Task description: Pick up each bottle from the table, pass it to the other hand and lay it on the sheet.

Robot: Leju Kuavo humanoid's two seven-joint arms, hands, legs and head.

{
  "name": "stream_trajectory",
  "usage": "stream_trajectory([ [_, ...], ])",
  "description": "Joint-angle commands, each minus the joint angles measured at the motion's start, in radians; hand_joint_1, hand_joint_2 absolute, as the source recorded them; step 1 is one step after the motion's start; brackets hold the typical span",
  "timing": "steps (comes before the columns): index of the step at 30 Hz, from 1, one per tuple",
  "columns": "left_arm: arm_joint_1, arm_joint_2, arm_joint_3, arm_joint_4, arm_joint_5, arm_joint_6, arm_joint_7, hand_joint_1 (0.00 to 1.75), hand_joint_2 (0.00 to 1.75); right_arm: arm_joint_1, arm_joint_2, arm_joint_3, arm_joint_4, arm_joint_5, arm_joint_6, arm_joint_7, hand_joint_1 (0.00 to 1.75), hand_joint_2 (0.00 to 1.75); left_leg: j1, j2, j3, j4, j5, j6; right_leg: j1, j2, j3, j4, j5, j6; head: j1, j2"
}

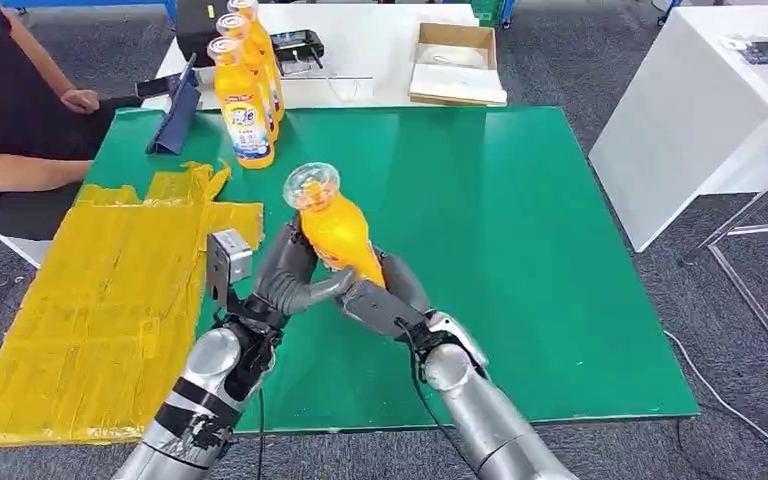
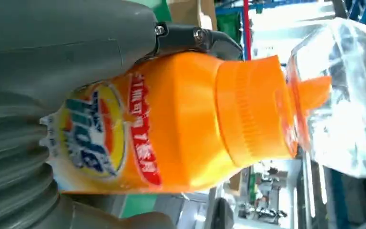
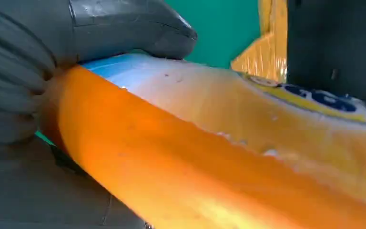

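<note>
My left hand (image 1: 290, 275) is open and my right hand (image 1: 385, 300) is closed around the same orange bottle (image 1: 338, 228), lifted above the middle of the green table (image 1: 520, 240). The left hand reaches around it from about 8 o'clock, the right from about 4 o'clock, and their fingers meet under the bottle's lower body, so its base is hidden and I cannot tell which hand carries the weight. The bottle tilts with its clear domed cap (image 1: 311, 186) toward 11 o'clock. In the left wrist view the label and ribbed orange neck show sharply, but my grey thumb (image 2: 66, 43) covers part of the body. In the right wrist view the bottle sits too close and blurs; a dark finger (image 3: 336, 45) blocks the far side of the label.

Both forearms rise from 6 o'clock, converging.

The yellow sheet (image 1: 100, 310) lies at 9 o'clock, draped over the table's left edge, its near corner cut off. More bottles (image 1: 245, 85) stand in a row at 11 o'clock, overlapping one another. A person's arm (image 1: 20, 165) rests at 10 o'clock.
</note>
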Motion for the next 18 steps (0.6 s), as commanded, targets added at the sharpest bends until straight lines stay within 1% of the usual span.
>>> stream_trajectory([
  [1, -0.039, 0.014, -0.027, 0.032, -0.012, 0.002, 0.005, 0.00, 1.75, -0.024, 0.043, 0.269, 0.105, 0.022, 0.044, 0.010, 1.75, 1.75, 0.001, 0.000, 0.003, 0.000, -0.002, -0.001, 0.000, 0.004, 0.002, 0.000, -0.001, -0.001, 0.000, 0.000],
  [2, -0.040, 0.010, -0.023, 0.036, -0.016, 0.007, 0.004, 0.00, 1.75, -0.032, 0.040, 0.291, 0.111, 0.020, 0.052, 0.010, 1.75, 1.75, 0.000, -0.001, 0.007, -0.001, -0.003, -0.001, -0.001, 0.005, 0.005, 0.001, -0.003, -0.001, 0.000, 0.000],
  [4, -0.048, 0.008, -0.018, 0.044, -0.046, 0.029, -0.006, 0.00, 1.75, -0.033, 0.042, 0.348, 0.108, 0.011, 0.065, 0.011, 1.75, 1.75, 0.000, -0.003, 0.003, 0.000, -0.001, -0.001, -0.001, 0.001, 0.002, 0.001, -0.002, -0.001, 0.000, 0.000],
  [5, -0.054, 0.009, -0.018, 0.049, -0.065, 0.038, -0.008, 0.00, 1.75, -0.034, 0.042, 0.369, 0.109, -0.001, 0.064, 0.013, 1.75, 1.75, 0.000, -0.004, 0.005, 0.000, -0.003, -0.001, -0.001, 0.002, 0.004, 0.001, -0.003, -0.001, 0.001, 0.000],
  [7, -0.057, 0.009, -0.018, 0.053, -0.071, 0.041, -0.008, 0.00, 1.75, -0.032, 0.043, 0.379, 0.108, -0.008, 0.061, 0.015, 1.75, 1.75, 0.000, -0.002, 0.002, 0.000, -0.001, -0.001, -0.001, 0.002, 0.002, 0.000, -0.001, -0.001, 0.000, 0.000],
  [8, -0.062, 0.011, -0.020, 0.058, -0.083, 0.046, -0.006, 0.00, 1.75, -0.034, 0.042, 0.388, 0.110, -0.010, 0.059, 0.016, 1.75, 1.75, 0.000, -0.003, 0.005, 0.000, -0.003, -0.001, -0.001, 0.003, 0.004, 0.001, -0.003, -0.001, 0.000, 0.000],
  [10, -0.072, 0.014, -0.019, 0.077, -0.126, 0.066, -0.004, 0.00, 1.75, -0.040, 0.036, 0.413, 0.105, -0.033, 0.045, 0.019, 1.75, 1.75, 0.000, -0.003, 0.002, 0.000, -0.001, -0.001, 0.000, 0.001, 0.002, 0.000, -0.001, -0.001, 0.000, 0.000],
  [11, -0.074, 0.014, -0.017, 0.081, -0.129, 0.067, -0.003, 0.00, 1.75, -0.041, 0.035, 0.414, 0.104, -0.036, 0.042, 0.021, 1.75, 1.75, 0.000, -0.004, 0.005, -0.001, -0.002, -0.001, -0.001, 0.002, 0.004, 0.001, -0.003, -0.001, 0.000, 0.000],
  [12, -0.084, 0.016, -0.017, 0.097, -0.140, 0.065, -0.002, 0.00, 1.75, -0.046, 0.033, 0.417, 0.108, -0.043, 0.036, 0.026, 1.75, 1.75, 0.000, -0.004, 0.003, 0.000, -0.002, -0.001, -0.001, 0.001, 0.003, 0.001, -0.002, -0.001, 0.000, 0.000],
  [13, -0.085, 0.012, -0.010, 0.100, -0.138, 0.066, -0.004, 1.75, 1.75, -0.050, 0.030, 0.417, 0.112, -0.045, 0.032, 0.027, 1.75, 1.75, 0.000, -0.003, 0.002, 0.000, -0.001, -0.001, 0.000, 0.001, 0.002, 0.000, -0.001, -0.001, 0.000, 0.000],
  [14, -0.087, 0.013, -0.011, 0.100, -0.144, 0.064, -0.011, 1.75, 1.75, -0.054, 0.030, 0.414, 0.117, -0.048, 0.026, 0.029, 1.75, 1.75, 0.000, -0.005, 0.006, 0.000, -0.002, -0.001, -0.001, 0.002, 0.005, 0.001, -0.004, -0.002, 0.000, 0.000],
  [16, -0.083, 0.009, -0.005, 0.092, -0.146, 0.065, -0.018, 1.75, 1.75, -0.058, 0.027, 0.407, 0.123, -0.051, 0.016, 0.028, 1.75, 1.75, 0.001, -0.003, 0.002, 0.000, -0.001, -0.001, 0.000, 0.001, 0.002, 0.000, -0.001, -0.001, 0.000, 0.000],
  [17, -0.079, 0.010, -0.006, 0.085, -0.147, 0.062, -0.020, 1.75, 1.75, -0.059, 0.026, 0.400, 0.122, -0.054, 0.009, 0.027, 1.75, 1.75, 0.000, -0.004, 0.004, 0.000, -0.002, -0.001, -0.001, 0.001, 0.003, 0.001, -0.003, -0.001, 0.000, 0.000],
  [18, -0.075, 0.010, -0.006, 0.075, -0.147, 0.060, -0.022, 1.75, 1.75, -0.059, 0.019, 0.390, 0.120, -0.058, 0.001, 0.026, 1.75, 1.75, 0.000, -0.004, 0.002, 0.000, -0.001, -0.001, 0.000, 0.000, 0.002, 0.000, -0.002, -0.001, 0.000, 0.000],
])
